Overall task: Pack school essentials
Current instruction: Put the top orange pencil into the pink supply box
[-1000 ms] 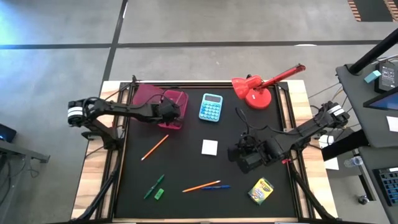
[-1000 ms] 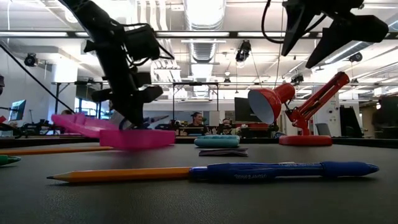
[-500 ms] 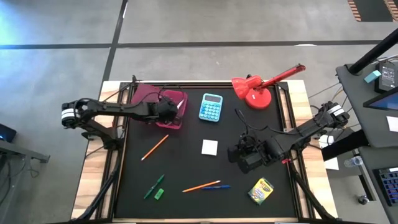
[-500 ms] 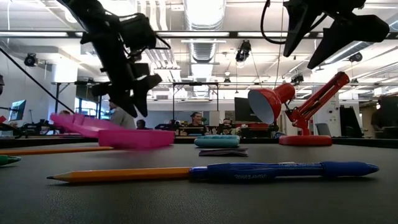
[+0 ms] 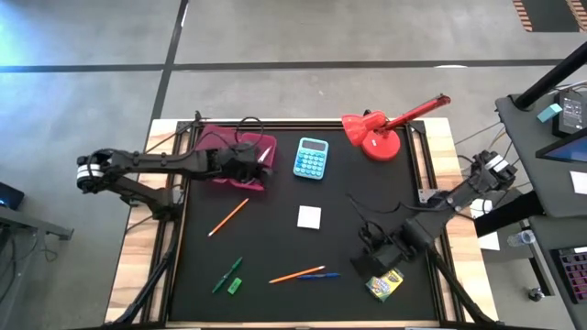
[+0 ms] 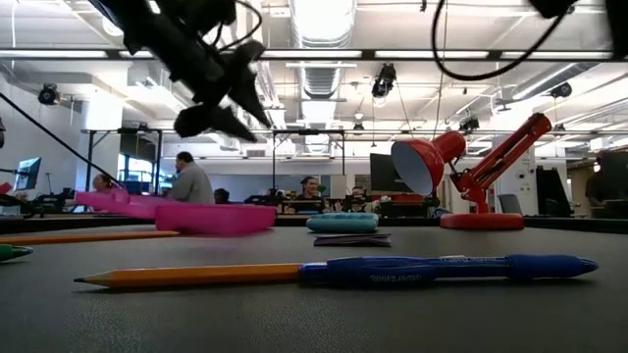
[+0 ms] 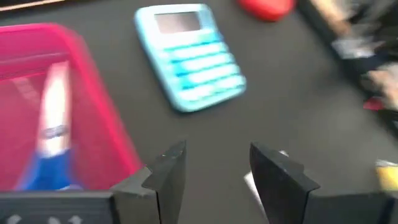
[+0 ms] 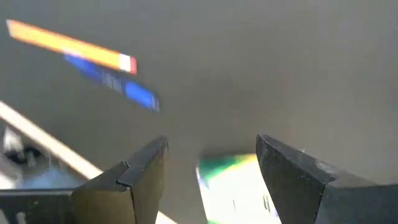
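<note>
An open pink case [image 5: 240,148] lies at the far left of the black mat, with blue-handled scissors [image 7: 51,134] inside it. My left gripper [image 7: 214,152] hangs open above the case's right edge [image 5: 260,167], raised clear of it [image 6: 234,98]. My right gripper [image 8: 211,146] is open just above the yellow-green crayon box [image 5: 385,281], which lies flat near the front right and shows between the fingers [image 8: 231,182]. Flat on the mat lie a white pad [image 5: 309,217], an orange pencil [image 5: 227,217], a green marker [image 5: 227,273], a green eraser [image 5: 235,285], and another pencil [image 5: 295,273] beside a blue pen [image 5: 320,275].
A light-blue calculator [image 5: 312,158] lies to the right of the case, and a red desk lamp [image 5: 376,130] stands at the far right. Bare mat lies between the case, the pad and the front items. People sit in the room beyond the table [image 6: 191,181].
My left gripper has opened inside the pink case and risen clear of it, shifting slightly toward the table's centre. My right gripper has moved toward the table's near edge, from beside the white pad to just over the crayon box, staying open.
</note>
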### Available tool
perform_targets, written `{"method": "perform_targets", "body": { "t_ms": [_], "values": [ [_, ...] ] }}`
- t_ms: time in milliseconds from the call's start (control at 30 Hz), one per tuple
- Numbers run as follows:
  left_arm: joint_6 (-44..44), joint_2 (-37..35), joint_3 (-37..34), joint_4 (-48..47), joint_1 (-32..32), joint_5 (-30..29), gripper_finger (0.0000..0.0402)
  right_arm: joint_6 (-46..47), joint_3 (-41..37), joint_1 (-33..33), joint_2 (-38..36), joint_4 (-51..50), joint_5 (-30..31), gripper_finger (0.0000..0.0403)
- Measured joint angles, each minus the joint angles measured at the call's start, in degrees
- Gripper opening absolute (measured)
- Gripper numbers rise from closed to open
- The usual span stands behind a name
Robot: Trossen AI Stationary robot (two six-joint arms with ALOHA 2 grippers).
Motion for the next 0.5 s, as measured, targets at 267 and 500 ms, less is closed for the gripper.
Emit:
{"method": "perform_targets", "body": {
  "t_ms": [267, 500],
  "values": [
    [-3.23, 0.12, 0.01, 4.70, -6.13, 2.28, 0.0160, 8.25, -0.09, 5.72, 0.06, -0.11, 2.28, 0.0231],
    [-4.69, -0.17, -0.41, -0.47, -16.56, 14.98, 0.0160, 3.49, -0.14, 6.11, 1.87, 4.25, 5.86, 0.0231]
  ]
}}
